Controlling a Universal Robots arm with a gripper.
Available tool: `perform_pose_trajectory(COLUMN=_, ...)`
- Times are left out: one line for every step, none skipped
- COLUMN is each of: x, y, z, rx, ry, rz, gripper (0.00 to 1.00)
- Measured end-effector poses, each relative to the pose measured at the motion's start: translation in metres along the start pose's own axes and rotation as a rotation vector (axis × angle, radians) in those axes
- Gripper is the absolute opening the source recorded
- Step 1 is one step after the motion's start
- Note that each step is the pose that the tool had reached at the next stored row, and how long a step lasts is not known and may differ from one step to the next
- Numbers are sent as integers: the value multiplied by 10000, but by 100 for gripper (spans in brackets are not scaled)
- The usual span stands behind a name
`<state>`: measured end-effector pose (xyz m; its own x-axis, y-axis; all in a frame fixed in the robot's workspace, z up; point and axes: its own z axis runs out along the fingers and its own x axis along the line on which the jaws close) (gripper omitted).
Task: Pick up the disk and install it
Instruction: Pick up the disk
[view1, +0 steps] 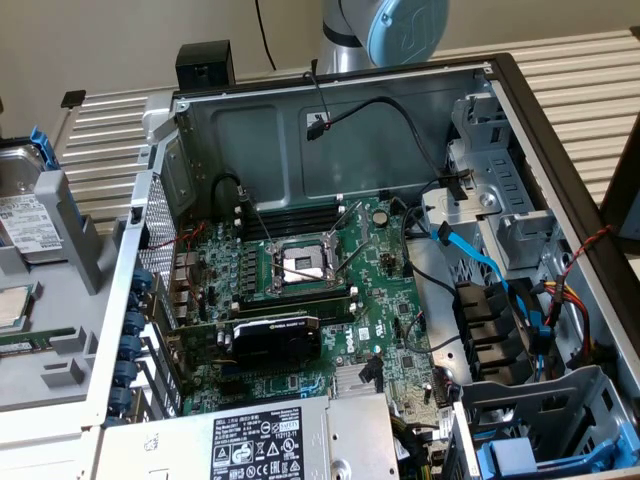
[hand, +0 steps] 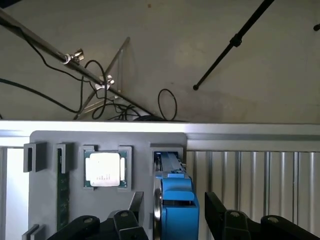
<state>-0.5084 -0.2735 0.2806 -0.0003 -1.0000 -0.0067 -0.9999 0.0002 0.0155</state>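
Observation:
The disk (hand: 175, 207) stands on edge in a slot of a grey parts holder (hand: 45, 180), its bright blue carrier frame facing the wrist camera. My gripper (hand: 172, 220) is open, with one black finger on each side of the blue frame. A small gap shows on either side, and the fingers touch nothing. In the exterior view the disk (view1: 22, 215) shows its silver body and white label at the far left, outside the computer case. A blue-capped joint of my arm (view1: 400, 28) is behind the case.
The open computer case (view1: 520, 90) holds a green motherboard (view1: 300, 290) and loose cables. Another blue drive carrier (view1: 520, 458) sits in the bay at the exterior view's lower right. On the holder, a square silver processor chip (hand: 104, 169) and a memory stick (hand: 62, 200) sit beside the disk.

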Motion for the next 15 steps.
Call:
perform_pose_trajectory(x=0, y=0, z=4, rx=-3, ry=0, rz=0, gripper=60)
perform_pose_trajectory(x=0, y=0, z=9, rx=-2, ry=-1, rz=0, gripper=60)
perform_pose_trajectory(x=0, y=0, z=11, rx=-4, ry=-1, rz=0, gripper=58)
perform_pose_trajectory(x=0, y=0, z=14, rx=-4, ry=-1, rz=0, gripper=58)
perform_pose_trajectory(x=0, y=0, z=19, rx=-2, ry=-2, rz=0, gripper=58)
perform_pose_trajectory(x=0, y=0, z=22, rx=-4, ry=-2, rz=0, gripper=51)
perform_pose_trajectory(x=0, y=-1, z=27, rx=-9, ry=-3, rz=0, gripper=51)
perform_pose_trajectory(x=0, y=-1, z=29, rx=-25, ry=-2, rz=1, gripper=51)
perform_pose_trajectory(x=0, y=-1, z=31, rx=-41, ry=-1, rz=1, gripper=51)
perform_pose_trajectory(x=0, y=-1, z=34, rx=-62, ry=0, rz=5, gripper=51)
perform_pose_trajectory(x=0, y=-1, z=35, rx=-78, ry=10, rz=8, gripper=51)
perform_pose_trajectory(x=0, y=-1, z=35, rx=-87, ry=14, rz=9, gripper=51)
perform_pose_trajectory(x=0, y=-1, z=35, rx=-87, ry=14, rz=10, gripper=51)
perform_pose_trajectory(x=0, y=-1, z=35, rx=-88, ry=15, rz=10, gripper=51)
perform_pose_trajectory(x=0, y=0, z=36, rx=-88, ry=16, rz=12, gripper=51)
